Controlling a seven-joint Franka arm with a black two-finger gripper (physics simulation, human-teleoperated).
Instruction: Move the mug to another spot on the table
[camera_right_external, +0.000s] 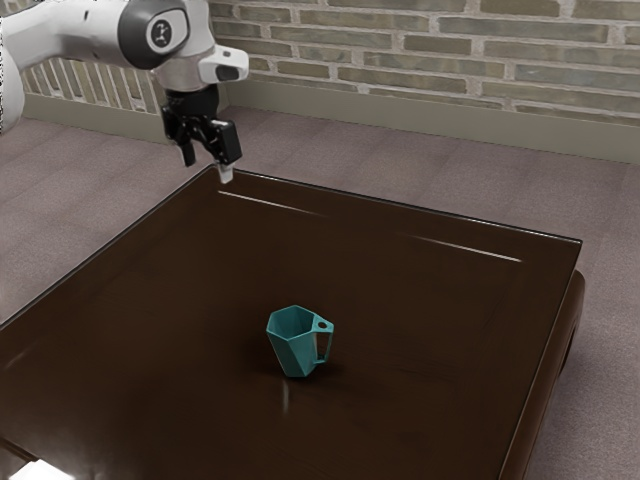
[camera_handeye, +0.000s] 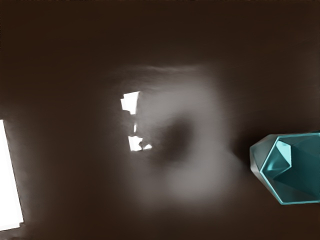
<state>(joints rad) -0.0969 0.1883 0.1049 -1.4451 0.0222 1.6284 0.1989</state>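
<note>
Tool (camera_right_external: 207, 167) is up at the exterior view's left, near the desk's far corner, fingers apart, nothing between them. Mug (camera_right_external: 300, 340) is well apart from it, upright around desk centre, handle toward the exterior view's right. In the wrist view the mug (camera_handeye: 290, 167) sits off to the side of the hand, not under it. Teal, faceted, walls look hard and stiff. My guess is light, and slick on the flat facets. Best hold imo: come from above and pinch the rim wall opposite the handle, or two opposite facets. The handle loop looks thin, so skip it. Desk (camera_right_external: 450, 320) is dark, glossy, with a raised lip, so the mug likely slides if nudged. Brick wall (camera_right_external: 450, 50) behind, grey floor (camera_right_external: 610, 300) at right.
</note>
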